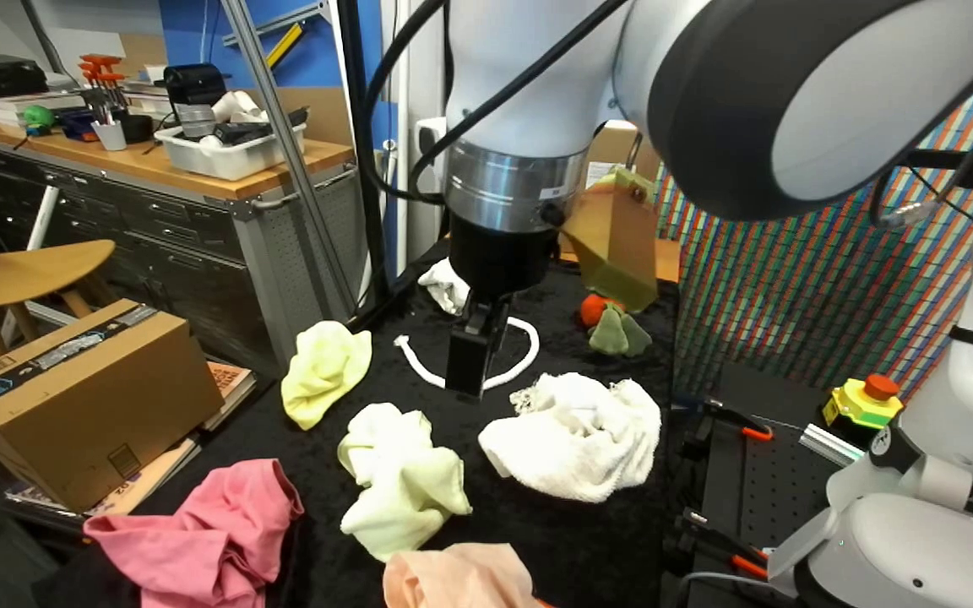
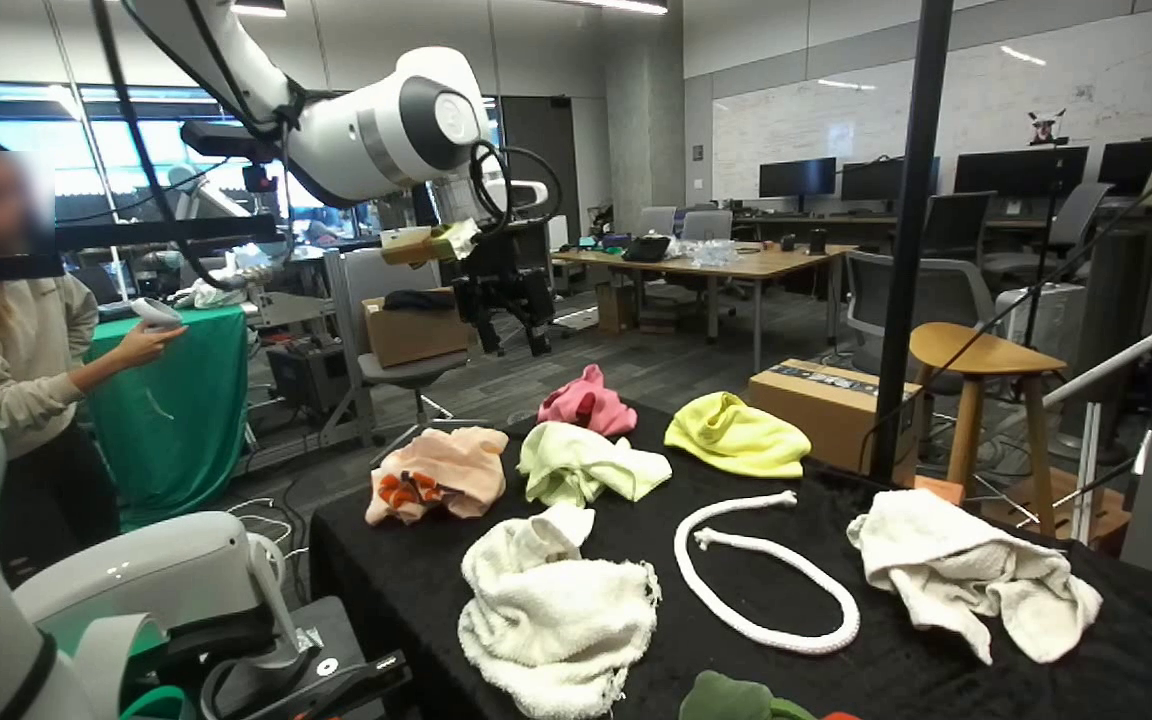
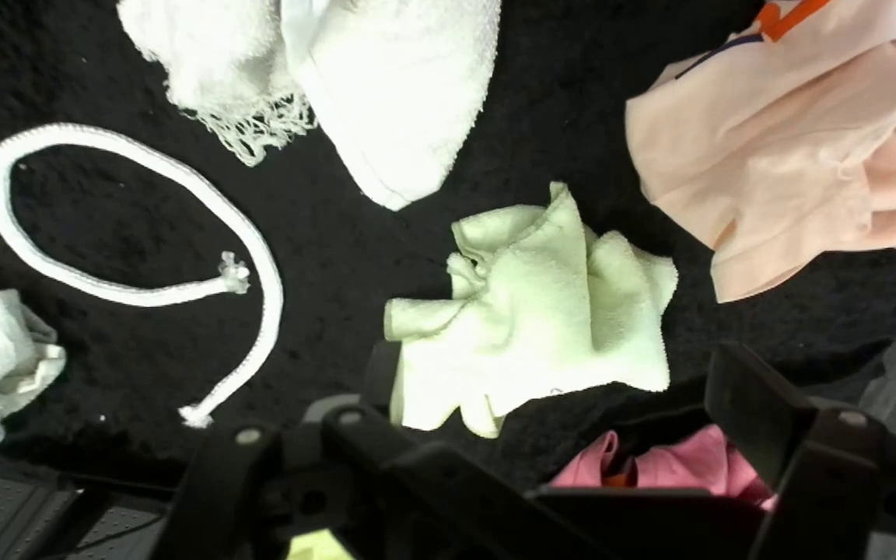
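I have the pincer [image 2: 516, 345] spread, gripping nothing, well above the desk [image 3: 331, 257]. Below, near the middle of my wrist view, the pale-green cloth [image 3: 541, 311] lies crumpled without clear long axis, between the fringed white towel [image 3: 417, 101] and pink cloth [image 3: 697, 463].

Around your pale-green cloth [image 3: 537, 311] you see a peach cloth [image 3: 798, 171] with orange and dark-blue markings, a pink cloth [image 1: 212, 536], a yellow cloth [image 2: 746, 440], a white rope [image 3: 271, 294]; beneath it, black fabric [image 3: 339, 264].
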